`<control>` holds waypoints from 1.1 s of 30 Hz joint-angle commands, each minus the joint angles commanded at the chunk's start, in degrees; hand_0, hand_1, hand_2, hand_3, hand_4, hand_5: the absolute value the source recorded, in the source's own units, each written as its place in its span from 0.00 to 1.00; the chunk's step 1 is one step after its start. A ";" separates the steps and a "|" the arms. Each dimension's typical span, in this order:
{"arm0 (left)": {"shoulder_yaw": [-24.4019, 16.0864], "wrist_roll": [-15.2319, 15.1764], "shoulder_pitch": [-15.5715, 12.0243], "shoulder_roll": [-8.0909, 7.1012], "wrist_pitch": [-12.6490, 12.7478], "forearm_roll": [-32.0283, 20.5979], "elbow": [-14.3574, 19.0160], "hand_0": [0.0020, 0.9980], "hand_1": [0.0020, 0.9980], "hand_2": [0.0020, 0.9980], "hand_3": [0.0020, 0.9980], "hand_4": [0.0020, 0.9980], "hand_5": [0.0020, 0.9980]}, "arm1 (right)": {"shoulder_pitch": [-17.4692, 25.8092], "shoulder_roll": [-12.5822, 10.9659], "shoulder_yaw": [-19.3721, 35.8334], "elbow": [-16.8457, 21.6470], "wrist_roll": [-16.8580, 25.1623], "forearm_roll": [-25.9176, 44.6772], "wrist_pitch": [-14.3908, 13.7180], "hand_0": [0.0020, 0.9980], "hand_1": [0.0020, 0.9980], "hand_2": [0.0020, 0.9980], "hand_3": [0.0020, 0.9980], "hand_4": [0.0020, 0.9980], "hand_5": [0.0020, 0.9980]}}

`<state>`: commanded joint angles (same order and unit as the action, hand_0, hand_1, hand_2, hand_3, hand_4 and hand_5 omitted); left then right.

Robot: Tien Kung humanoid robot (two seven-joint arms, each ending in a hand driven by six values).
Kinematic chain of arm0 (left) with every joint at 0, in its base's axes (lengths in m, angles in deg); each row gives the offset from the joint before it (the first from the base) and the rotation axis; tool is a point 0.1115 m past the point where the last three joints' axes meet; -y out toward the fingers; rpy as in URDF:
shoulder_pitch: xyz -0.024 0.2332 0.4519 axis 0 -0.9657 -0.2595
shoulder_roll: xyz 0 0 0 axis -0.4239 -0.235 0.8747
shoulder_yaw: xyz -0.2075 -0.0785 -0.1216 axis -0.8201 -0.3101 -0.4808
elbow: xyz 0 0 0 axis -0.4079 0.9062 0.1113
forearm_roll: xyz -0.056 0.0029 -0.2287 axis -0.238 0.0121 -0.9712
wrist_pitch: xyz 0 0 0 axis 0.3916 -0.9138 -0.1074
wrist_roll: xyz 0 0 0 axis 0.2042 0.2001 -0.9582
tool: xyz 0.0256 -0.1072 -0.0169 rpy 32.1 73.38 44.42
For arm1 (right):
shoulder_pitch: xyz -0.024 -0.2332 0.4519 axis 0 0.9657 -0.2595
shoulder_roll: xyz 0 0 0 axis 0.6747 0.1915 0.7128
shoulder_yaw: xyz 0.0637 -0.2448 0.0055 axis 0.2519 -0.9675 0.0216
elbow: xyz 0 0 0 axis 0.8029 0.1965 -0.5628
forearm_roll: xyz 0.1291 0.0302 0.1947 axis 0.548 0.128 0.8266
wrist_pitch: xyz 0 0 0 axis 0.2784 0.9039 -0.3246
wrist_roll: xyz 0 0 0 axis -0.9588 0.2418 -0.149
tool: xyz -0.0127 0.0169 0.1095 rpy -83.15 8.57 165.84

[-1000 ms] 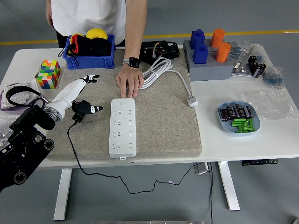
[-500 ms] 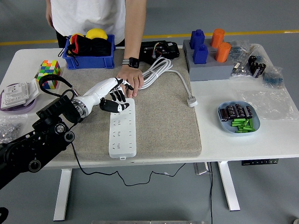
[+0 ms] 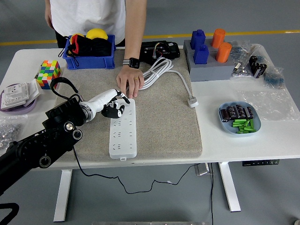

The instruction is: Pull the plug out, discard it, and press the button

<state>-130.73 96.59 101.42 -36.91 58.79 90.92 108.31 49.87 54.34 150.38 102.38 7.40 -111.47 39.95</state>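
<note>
The robot's left hand (image 3: 111, 104) reaches in from the lower left over a grey mat (image 3: 164, 122) on the white table (image 3: 262, 145), its black forearm angled up and to the right. The index finger is stretched out over the far end of a white power strip (image 3: 123, 127); from this view it is hard to tell whether the finger touches the strip. A thin black cable (image 3: 77, 161) trails from behind the forearm down past the table's near edge. The strip lies lengthwise on the mat, its far end toward a person standing at the table's far side.

The person's hand (image 3: 129, 80), with a dark watch (image 3: 131, 62) on the wrist, rests palm-down on the mat with its fingertips at the strip's far end, just beside the robot's fingers. A coiled white cord (image 3: 159, 70) lies to that hand's right.

Well apart on the table sit a blue bin (image 3: 90, 60), a colourful cube (image 3: 48, 73) and a blue plate (image 3: 224, 123) of small parts. The right arm is out of view.
</note>
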 joint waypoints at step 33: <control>0.51 1.45 0.37 -0.14 -0.86 0.35 -2.03 0.02 0.04 0.14 0.69 0.23 0.00 | 0.17 0.23 0.60 0.01 0.06 -0.14 -0.04 0.73 0.68 0.66 0.64 0.74 0.59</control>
<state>-130.22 98.03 101.79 -37.05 57.93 91.27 106.28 50.04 54.56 150.98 102.39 7.47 -111.60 39.91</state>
